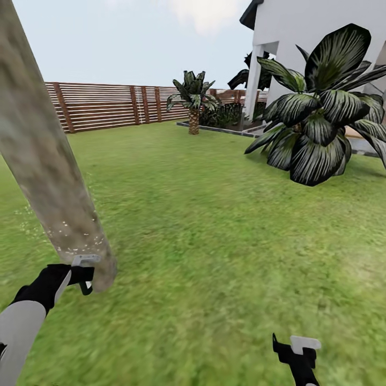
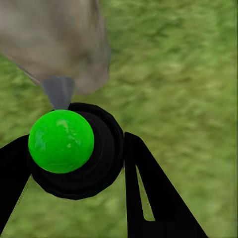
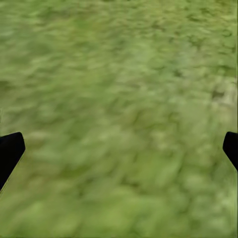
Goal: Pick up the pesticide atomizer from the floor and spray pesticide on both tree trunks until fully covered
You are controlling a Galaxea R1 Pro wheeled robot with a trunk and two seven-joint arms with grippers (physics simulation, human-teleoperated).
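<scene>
Open green floor all the way back to a brown slatted fence, with a short palm and a white house beyond, the house cut off by the frame and partly hidden behind a large dark-leaved plant. Plenty of free grass through the middle and right of the head view. At the left, leans across the frame: a thick pale mottled tree trunk, crown out of view, foot partly masked by the left gripper just beside it; pale specks dotted over its lower part. Grasps the pesticide atomizer between black fingers in the left wrist view: a round dark bottle topped by a bright green ball, with its grey nozzle pointing at the trunk's base and close to it. Hard to pick the bottle out in the head view. Cannot tell what is inside the bottle. Low at the right, well apart from the trunk, hangs the right gripper, its arm cut by the frame edge; released, with fingertips spread wide over blurred bare grass.
</scene>
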